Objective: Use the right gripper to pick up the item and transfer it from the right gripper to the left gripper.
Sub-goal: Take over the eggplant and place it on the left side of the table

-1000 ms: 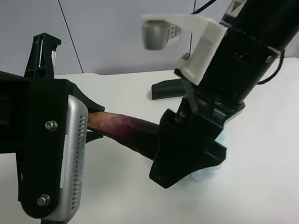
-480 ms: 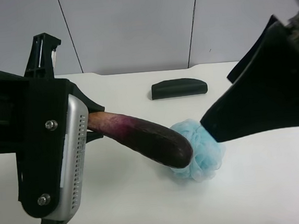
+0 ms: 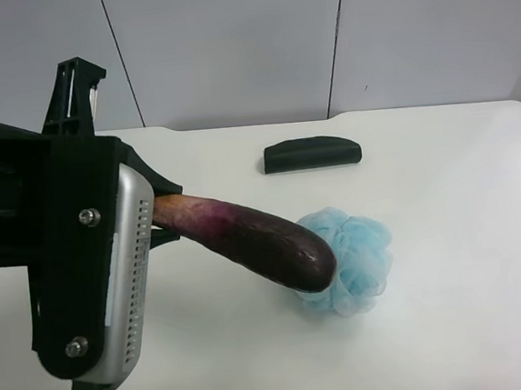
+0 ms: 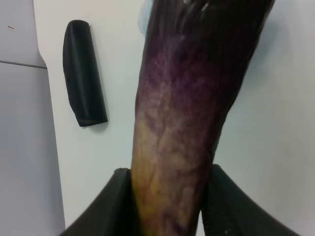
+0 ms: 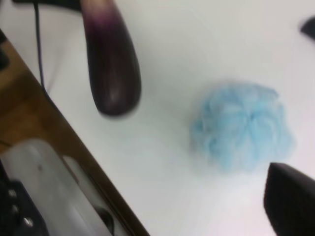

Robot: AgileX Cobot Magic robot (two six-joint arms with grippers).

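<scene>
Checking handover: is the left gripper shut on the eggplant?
Shut: left gripper fingers press both sides of the eggplant, at its pale end.

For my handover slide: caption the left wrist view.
Left claw shut on the eggplant-like item at its pale end, dark purple body out over the white table, a dark case lying apart.

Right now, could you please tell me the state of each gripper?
Left gripper: jaws shut on the eggplant.
Right gripper: open, holding nothing.
</scene>
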